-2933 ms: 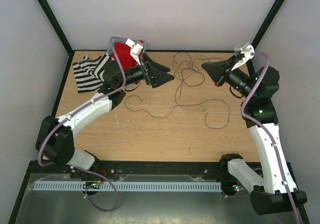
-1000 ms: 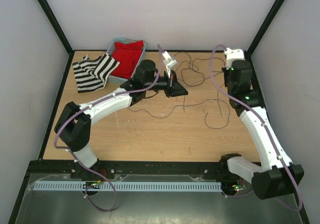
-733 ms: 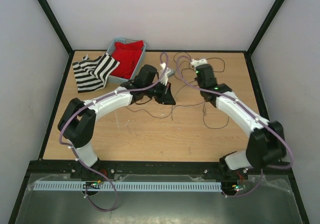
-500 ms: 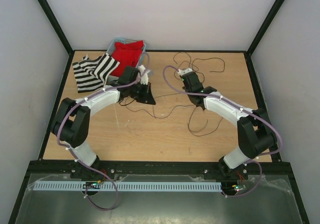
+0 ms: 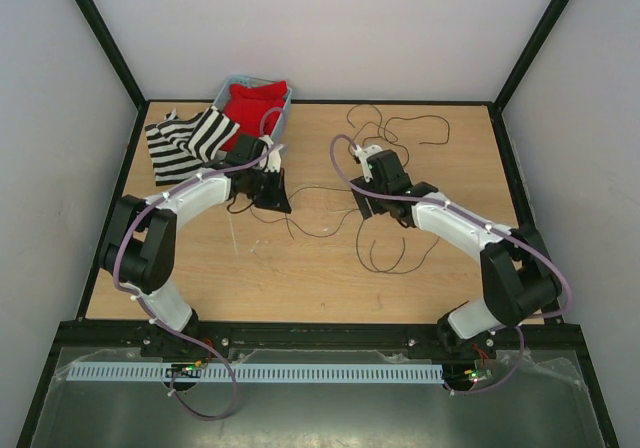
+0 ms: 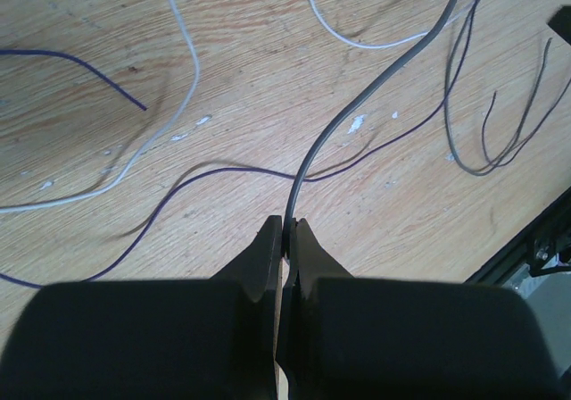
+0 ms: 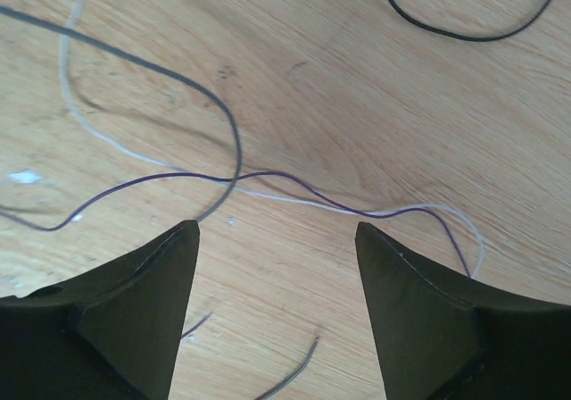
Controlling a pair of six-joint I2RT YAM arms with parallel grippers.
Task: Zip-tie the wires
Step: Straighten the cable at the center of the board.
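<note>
We see the left gripper (image 6: pixel 285 232) pinched onto one grey strand of the wires (image 6: pixel 357 117); the right gripper (image 7: pixel 277 232) gapes wide, strands crossing just beyond its fingertips.

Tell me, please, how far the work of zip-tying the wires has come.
Done: nothing yet; the wires lie loose on the table, with no tie around them. In hand: the left gripper has its jaws shut on one grey strand; the right gripper hangs open over more of them. Left: gather them, wrap and close the zip tie, which I cannot pick out here.
</note>
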